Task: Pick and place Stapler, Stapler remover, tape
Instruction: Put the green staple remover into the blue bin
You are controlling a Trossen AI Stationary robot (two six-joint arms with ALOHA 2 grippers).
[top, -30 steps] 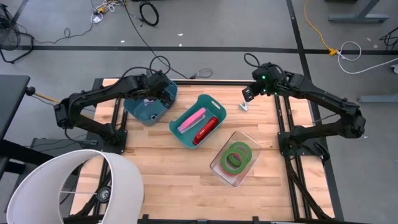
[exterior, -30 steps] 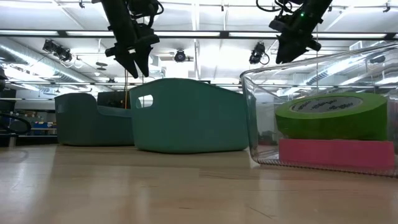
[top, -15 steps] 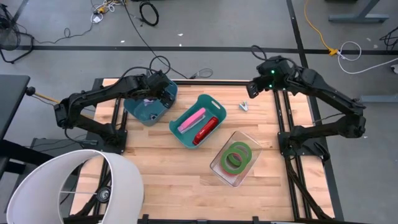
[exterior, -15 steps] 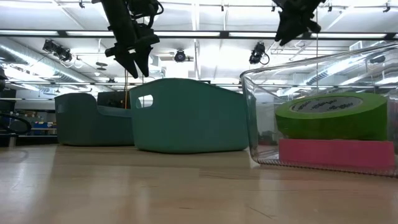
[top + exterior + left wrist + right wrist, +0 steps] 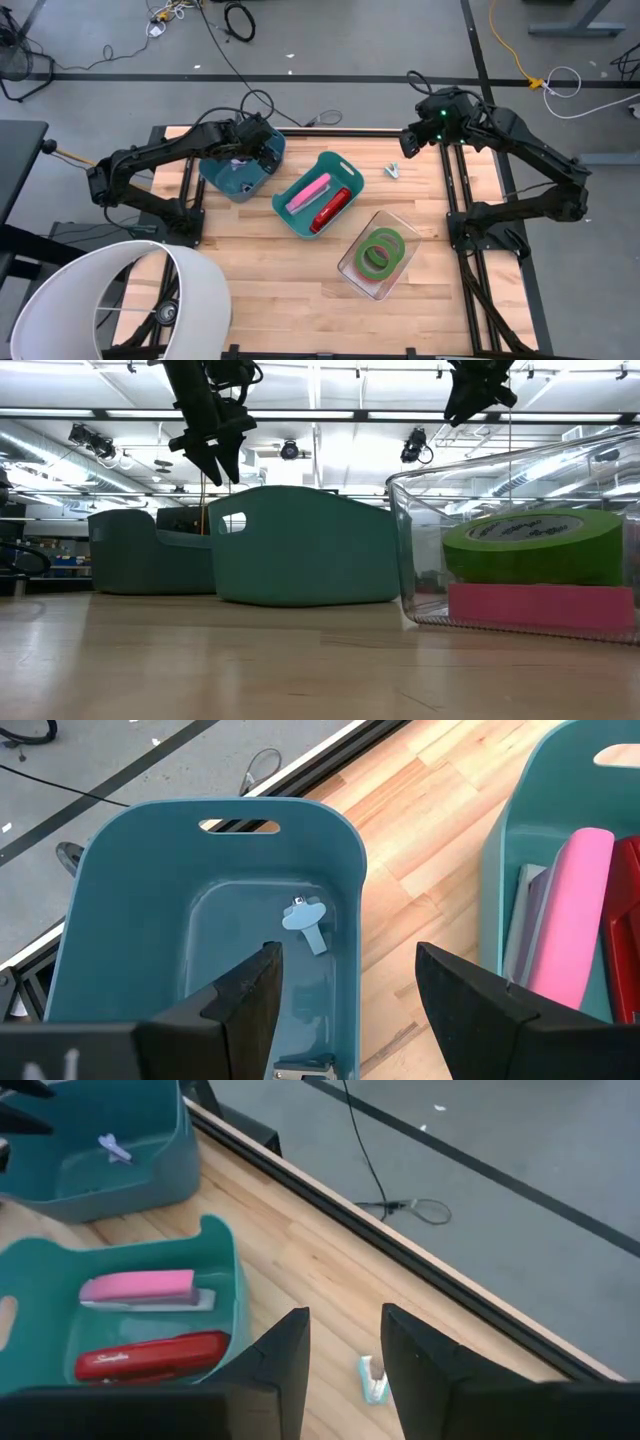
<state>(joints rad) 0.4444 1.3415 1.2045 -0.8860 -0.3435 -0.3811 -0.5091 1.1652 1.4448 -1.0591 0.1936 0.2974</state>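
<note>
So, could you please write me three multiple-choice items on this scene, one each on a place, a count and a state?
1. Where do the tape rolls lie?
A. in the clear container
B. in the middle teal bin
C. on the bare table

2. How many staplers lie in the middle teal bin?
A. one
B. two
C. four

3. How is the left gripper?
A. shut on a stapler
B. open and empty over the dark teal bin
C. resting on the table

Answers: 1 A, the high view shows both rolls inside clear walls; 2 B, one pink, one red; 3 B, its fingers stand apart with nothing between.
</note>
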